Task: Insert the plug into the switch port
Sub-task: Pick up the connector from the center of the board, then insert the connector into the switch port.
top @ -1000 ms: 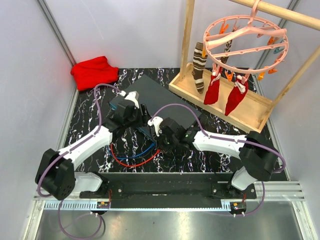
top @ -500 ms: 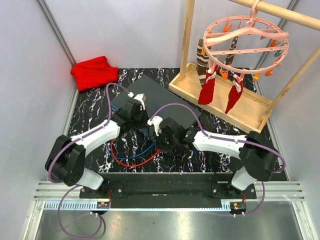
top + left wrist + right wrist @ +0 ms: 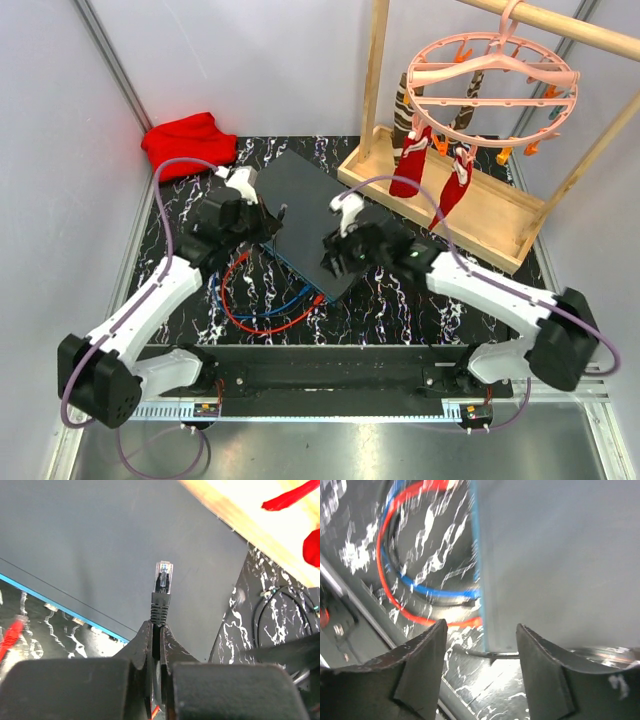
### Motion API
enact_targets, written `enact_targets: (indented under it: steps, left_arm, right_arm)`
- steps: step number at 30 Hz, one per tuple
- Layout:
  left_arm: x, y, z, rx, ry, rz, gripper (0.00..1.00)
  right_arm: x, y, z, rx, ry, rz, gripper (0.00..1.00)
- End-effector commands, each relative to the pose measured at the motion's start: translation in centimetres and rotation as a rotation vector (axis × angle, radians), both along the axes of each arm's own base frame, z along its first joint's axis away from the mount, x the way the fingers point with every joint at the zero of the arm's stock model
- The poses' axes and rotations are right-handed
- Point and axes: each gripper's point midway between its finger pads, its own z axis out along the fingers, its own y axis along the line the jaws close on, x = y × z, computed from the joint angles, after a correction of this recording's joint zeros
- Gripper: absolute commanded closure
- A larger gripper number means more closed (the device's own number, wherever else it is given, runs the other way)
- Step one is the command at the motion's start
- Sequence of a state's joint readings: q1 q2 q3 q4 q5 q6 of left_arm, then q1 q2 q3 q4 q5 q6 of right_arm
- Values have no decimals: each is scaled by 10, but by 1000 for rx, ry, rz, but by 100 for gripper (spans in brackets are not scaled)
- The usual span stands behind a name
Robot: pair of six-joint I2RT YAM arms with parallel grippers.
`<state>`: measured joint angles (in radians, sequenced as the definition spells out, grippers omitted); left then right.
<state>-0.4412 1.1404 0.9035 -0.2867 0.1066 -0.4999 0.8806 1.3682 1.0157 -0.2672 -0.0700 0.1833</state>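
Plug, clear-tipped with a black boot, stands out past the tips of the left gripper, whose fingers are clenched tight on the cable just behind the boot. The plug hangs in the air over the flat grey top of the switch, not in any socket. The sockets line the thin teal front edge, which lies to the lower left of the plug in the left wrist view. The switch lies flat on the black marbled table, turned at an angle with one corner towards the arms.

The right gripper hovers over that near corner with its fingers released and spread wide, nothing between them. A red cable and a blue cable loop over the table and reach the teal edge (whether they are seated in sockets I cannot tell).

The one container here is the wooden tray, the long shallow base of a wooden rack at the far right, close beside the switch's far corner. The rack's upright posts rise from it. Above it hangs a pink round peg hanger carrying red socks and striped brown socks. Their toes dangle down over the tray, and I cannot tell whether they touch it. A red cloth lies bunched in the far left corner.
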Motion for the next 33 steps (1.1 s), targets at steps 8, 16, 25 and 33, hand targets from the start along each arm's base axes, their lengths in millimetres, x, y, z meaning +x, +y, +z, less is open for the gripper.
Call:
enact_targets:
  steps: [8, 16, 25, 33]
  left_arm:
    - [-50, 16, 54, 162, -197, -280, 100]
    - [-95, 17, -3, 221, -118, -440, 100]
    - [-117, -43, -55, 312, -109, -506, 100]
    - [-113, -56, -113, 494, -94, -439, 100]
  right_arm:
    - [42, -49, 65, 142, -23, -188, 32]
    - [59, -51, 36, 114, 65, -218, 31]
    - [98, -77, -2, 80, 119, -338, 25]
    - [131, -112, -28, 62, 95, -443, 16]
